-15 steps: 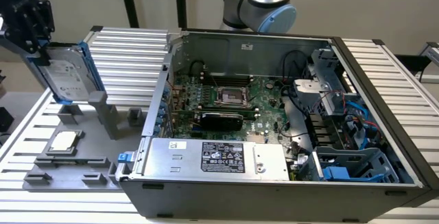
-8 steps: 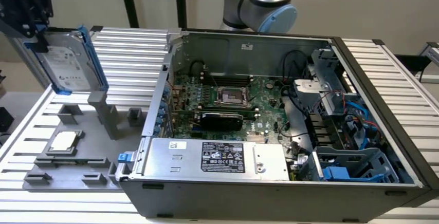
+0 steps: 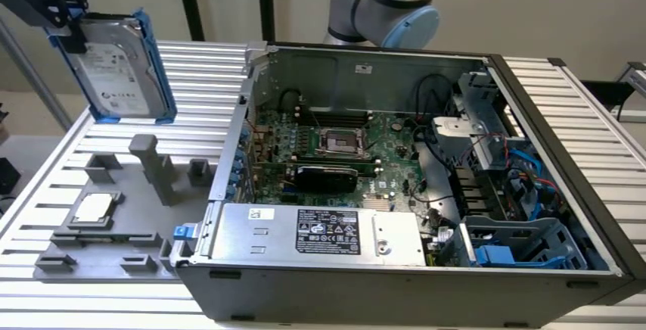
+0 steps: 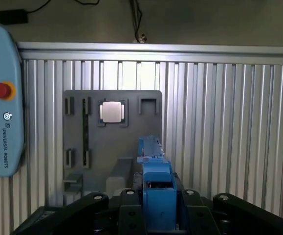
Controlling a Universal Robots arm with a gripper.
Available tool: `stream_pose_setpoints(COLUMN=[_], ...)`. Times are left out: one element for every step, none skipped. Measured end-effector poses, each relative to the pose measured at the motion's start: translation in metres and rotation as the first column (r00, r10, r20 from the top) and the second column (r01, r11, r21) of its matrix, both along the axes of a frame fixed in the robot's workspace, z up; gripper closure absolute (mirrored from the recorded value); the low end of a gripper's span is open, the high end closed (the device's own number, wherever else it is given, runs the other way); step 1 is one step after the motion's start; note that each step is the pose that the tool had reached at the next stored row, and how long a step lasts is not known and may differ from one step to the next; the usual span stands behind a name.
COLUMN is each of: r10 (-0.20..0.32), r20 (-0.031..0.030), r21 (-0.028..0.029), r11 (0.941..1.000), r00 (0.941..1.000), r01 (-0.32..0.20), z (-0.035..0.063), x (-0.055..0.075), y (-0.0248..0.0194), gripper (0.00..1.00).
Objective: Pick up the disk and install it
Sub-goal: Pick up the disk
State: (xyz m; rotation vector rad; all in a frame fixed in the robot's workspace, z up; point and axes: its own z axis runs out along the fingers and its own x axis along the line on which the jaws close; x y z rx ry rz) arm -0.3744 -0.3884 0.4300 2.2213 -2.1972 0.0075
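Observation:
The disk (image 3: pixel 116 69), a silver-grey drive with a white label in a blue carrier frame, hangs upright in the air at the exterior view's upper left. My gripper (image 3: pixel 63 14) is shut on its top edge. It is held clear above the grey fixture plate (image 3: pixel 96 228) on the ribbed table. In the wrist view the disk's blue carrier edge (image 4: pixel 153 166) runs out from between my black fingers (image 4: pixel 126 205), with my gripper (image 4: pixel 157 208) closed around it and the fixture plate (image 4: pixel 112 147) below.
An open computer case (image 3: pixel 560 103) lies at the exterior view's right, with motherboard (image 3: pixel 333 144), silver power supply (image 3: pixel 313 231) and a blue drive bay (image 3: pixel 525 243). A small square chip (image 3: pixel 93 207) sits on the fixture plate. A teach pendant (image 4: pixel 2 98) lies on the table.

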Motion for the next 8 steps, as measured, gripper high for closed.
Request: stream_pose_setpoints(r10=[0.000, 0.000, 0.000, 0.000, 0.000, 0.000, 0.000, 0.000], r20=[-0.0006, -0.0015, -0.0022, -0.0031, -0.0041, -0.0052, -0.0061, -0.0072], r21=[0.0004, 0.0004, 0.0006, 0.0007, 0.0007, 0.0007, 0.0008, 0.0006], r11=[1.0000, 1.0000, 1.0000, 1.0000, 1.0000, 1.0000, 1.0000, 1.0000], r00=[1.0000, 1.0000, 1.0000, 1.0000, 1.0000, 1.0000, 1.0000, 1.0000], r01=[0.000, 0.000, 0.000, 0.000, 0.000, 0.000, 0.000, 0.000], z=[0.0045, 0.0090, 0.0136, 0.0181, 0.0226, 0.0274, 0.0318, 0.0361], x=[0.004, 0.009, 0.014, 0.018, 0.023, 0.027, 0.032, 0.036], y=[-0.0004, -0.0008, -0.0013, -0.0019, -0.0027, -0.0036, -0.0048, -0.0059], gripper=[0.67, 0.67, 0.67, 0.67, 0.67, 0.67, 0.67, 0.67])
